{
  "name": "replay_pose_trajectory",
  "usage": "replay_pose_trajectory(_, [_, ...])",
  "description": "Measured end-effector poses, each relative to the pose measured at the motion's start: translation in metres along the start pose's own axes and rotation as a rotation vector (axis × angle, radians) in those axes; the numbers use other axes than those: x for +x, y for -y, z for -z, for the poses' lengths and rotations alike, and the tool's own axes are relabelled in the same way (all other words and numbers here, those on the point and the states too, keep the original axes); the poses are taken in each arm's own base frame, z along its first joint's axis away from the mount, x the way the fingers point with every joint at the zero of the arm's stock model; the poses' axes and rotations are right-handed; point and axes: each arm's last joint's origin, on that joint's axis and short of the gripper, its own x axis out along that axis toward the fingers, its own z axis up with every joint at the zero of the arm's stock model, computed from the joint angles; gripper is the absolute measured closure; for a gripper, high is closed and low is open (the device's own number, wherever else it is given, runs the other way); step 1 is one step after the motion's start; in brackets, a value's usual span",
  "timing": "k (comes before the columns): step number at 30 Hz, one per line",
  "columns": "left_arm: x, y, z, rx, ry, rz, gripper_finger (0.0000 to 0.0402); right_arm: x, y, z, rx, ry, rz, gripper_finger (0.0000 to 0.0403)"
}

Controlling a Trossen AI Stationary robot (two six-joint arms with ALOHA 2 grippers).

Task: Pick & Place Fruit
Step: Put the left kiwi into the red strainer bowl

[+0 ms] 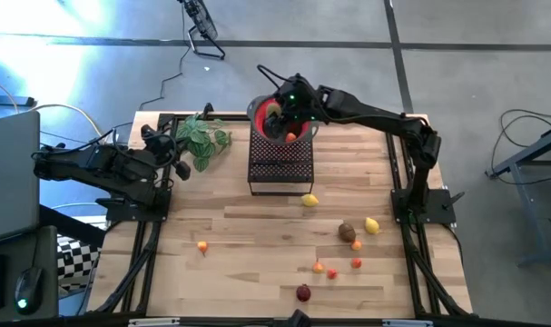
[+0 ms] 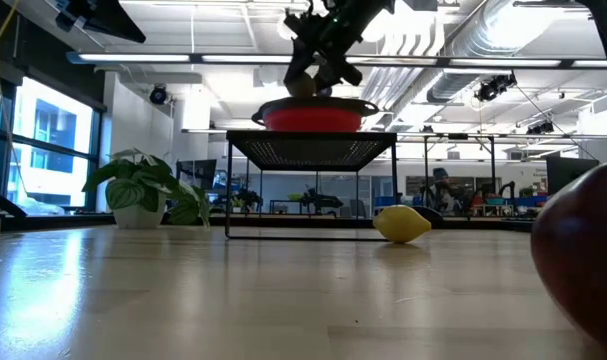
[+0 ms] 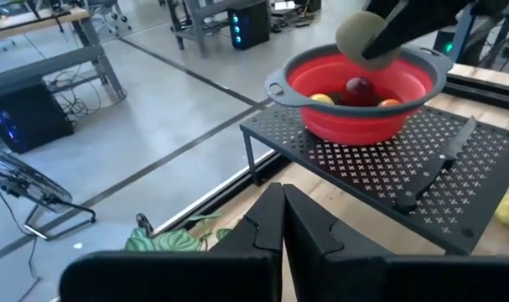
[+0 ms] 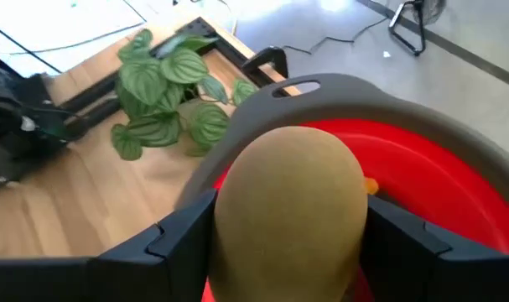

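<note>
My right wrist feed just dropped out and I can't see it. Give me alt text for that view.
The right gripper holds an olive-brown oval fruit between its two dark fingers, directly over the red bowl with its grey rim. An orange piece shows inside the bowl. Beyond it, a green leafy plant sits on the wooden table.

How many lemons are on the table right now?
2. One lemon lies just off the black mesh stand's front right corner; the other lemon sits farther right, beside a brown fruit. More may be hidden in the red bowl.
</note>
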Motion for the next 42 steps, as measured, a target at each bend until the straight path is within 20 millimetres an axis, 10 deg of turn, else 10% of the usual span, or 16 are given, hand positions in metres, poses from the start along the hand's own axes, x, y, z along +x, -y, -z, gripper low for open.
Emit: replay_pose_trajectory(42, [0.000,0.000,0.001,-0.007,-0.008,-0.001,0.0402,0.044,0.010,0.015,-0.274,-0.081,0.070,0.0164])
